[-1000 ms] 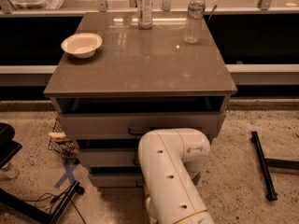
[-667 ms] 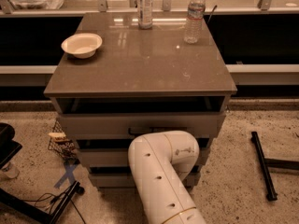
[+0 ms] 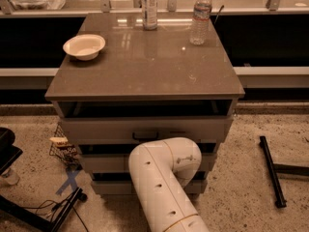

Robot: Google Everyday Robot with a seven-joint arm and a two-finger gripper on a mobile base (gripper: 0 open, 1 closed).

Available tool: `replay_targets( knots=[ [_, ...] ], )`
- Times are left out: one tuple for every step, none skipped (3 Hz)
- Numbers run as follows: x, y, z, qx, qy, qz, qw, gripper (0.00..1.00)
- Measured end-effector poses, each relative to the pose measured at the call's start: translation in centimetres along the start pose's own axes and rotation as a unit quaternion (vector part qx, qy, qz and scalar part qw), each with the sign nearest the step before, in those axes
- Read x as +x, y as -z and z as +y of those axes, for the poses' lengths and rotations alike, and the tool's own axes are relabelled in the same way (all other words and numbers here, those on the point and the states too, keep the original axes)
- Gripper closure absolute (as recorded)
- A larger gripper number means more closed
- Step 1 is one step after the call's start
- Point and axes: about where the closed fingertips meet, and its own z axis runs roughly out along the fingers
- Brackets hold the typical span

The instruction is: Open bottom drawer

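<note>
The grey cabinet point(image 3: 145, 66) has three drawer fronts. The bottom drawer point(image 3: 110, 186) is the lowest, narrowest front; only its left end and a sliver at the right point(image 3: 203, 186) show. Its black handle is hidden behind my white arm point(image 3: 164, 178). The arm's elbow stands in front of the middle drawer point(image 3: 104, 162) and the bottom drawer. My gripper is hidden behind the arm, somewhere in front of the lower drawers. The top drawer point(image 3: 96, 128) shows its dark handle point(image 3: 145, 136).
On the cabinet top stand a white bowl point(image 3: 84, 46), a can point(image 3: 149, 6) and a water bottle point(image 3: 200, 16). A wire basket point(image 3: 63, 149) sits on the floor at the left. A black bar point(image 3: 272, 170) lies at the right. Black legs and cables point(image 3: 53, 209) lie at the lower left.
My arm's elbow has swung a little to the left in front of the lower drawers. The drawers have not visibly moved.
</note>
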Motion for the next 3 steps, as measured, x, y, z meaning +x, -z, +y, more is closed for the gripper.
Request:
replay_targets(
  knots=[
    [0.0, 0.0, 0.1, 0.000, 0.000, 0.000, 1.0000, 0.70],
    [-0.4, 0.8, 1.2, -0.002, -0.003, -0.001, 1.0000, 0.94],
    [-0.4, 1.0, 1.0, -0.002, -0.003, -0.001, 1.0000, 1.00]
  ],
)
